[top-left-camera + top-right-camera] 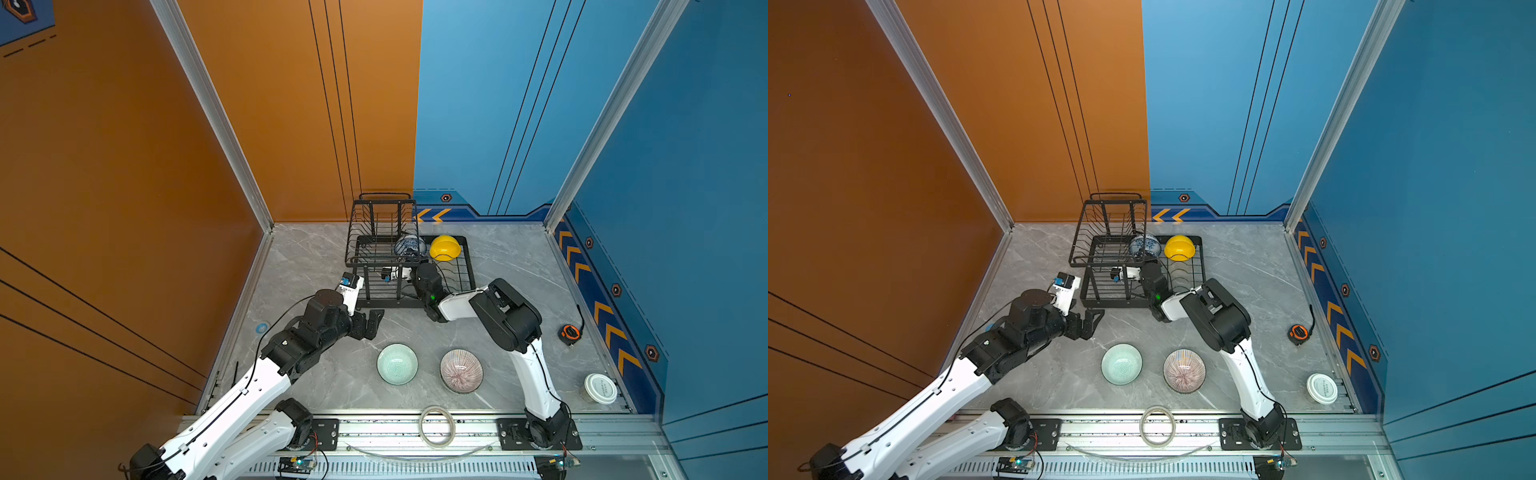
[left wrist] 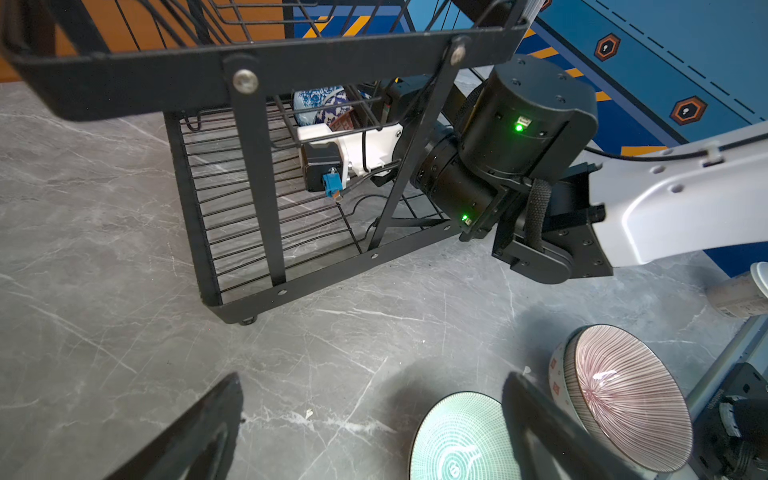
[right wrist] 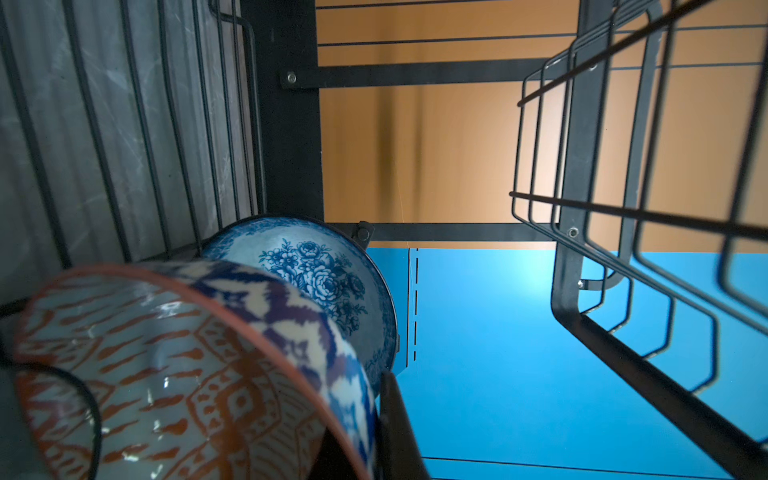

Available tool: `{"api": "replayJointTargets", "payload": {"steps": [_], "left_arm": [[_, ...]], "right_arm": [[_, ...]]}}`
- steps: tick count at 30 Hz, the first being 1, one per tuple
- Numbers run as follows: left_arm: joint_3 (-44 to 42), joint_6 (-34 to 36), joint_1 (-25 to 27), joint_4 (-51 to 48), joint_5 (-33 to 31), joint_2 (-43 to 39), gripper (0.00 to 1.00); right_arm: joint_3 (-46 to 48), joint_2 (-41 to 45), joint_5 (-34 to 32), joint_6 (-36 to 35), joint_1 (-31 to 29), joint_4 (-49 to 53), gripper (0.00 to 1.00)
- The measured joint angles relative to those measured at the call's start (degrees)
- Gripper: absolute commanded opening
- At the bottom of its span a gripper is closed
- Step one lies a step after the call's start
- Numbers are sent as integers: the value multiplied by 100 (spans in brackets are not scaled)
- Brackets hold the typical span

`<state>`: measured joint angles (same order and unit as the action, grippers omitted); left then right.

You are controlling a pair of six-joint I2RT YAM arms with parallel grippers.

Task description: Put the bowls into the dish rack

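**Arms at the dish rack (image 1: 386, 304)**

The right arm bends at the elbow and reaches in low from the right. It goes under the raised wire basket of the rack. The right gripper (image 3: 370, 444) is pressed tight on the rim of the orange and white bowl (image 3: 166, 374). It holds that bowl on its side over the bottom tray. Just past it, farther back in the tray, the blue flower bowl (image 3: 320, 274) is tipped up on its edge. In both top views the yellow bowl (image 1: 444, 248) lies upside down in the tray, right of the blue one.

The left arm stretches out from the near left corner with its wrist bent toward the middle. The left gripper (image 1: 370, 322) hangs near the front left corner of the rack and does not touch it. Its fingers (image 2: 199, 436) are spread wide with nothing between them.

The green bowl (image 1: 397, 363) and the pink striped bowl (image 1: 461, 370) sit open side up, side by side, on the table (image 1: 316, 374). They are in front of the rack, between the two arms.
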<state>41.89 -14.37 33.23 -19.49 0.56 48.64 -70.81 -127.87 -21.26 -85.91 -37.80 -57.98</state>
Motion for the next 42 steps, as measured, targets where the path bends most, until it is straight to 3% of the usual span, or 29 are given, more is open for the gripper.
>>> {"api": "replayJointTargets", "payload": {"steps": [14, 39, 42], "left_arm": [[-103, 0, -42, 81, 22, -76, 98], [-107, -2, -66, 81, 83, -94, 98], [-107, -2, -66, 83, 105, -98, 98]], "right_arm": [[-76, 295, 160, 693, 74, 911, 0], [50, 293, -90, 361, -24, 688, 47], [85, 293, -120, 317, -24, 610, 61]]}}
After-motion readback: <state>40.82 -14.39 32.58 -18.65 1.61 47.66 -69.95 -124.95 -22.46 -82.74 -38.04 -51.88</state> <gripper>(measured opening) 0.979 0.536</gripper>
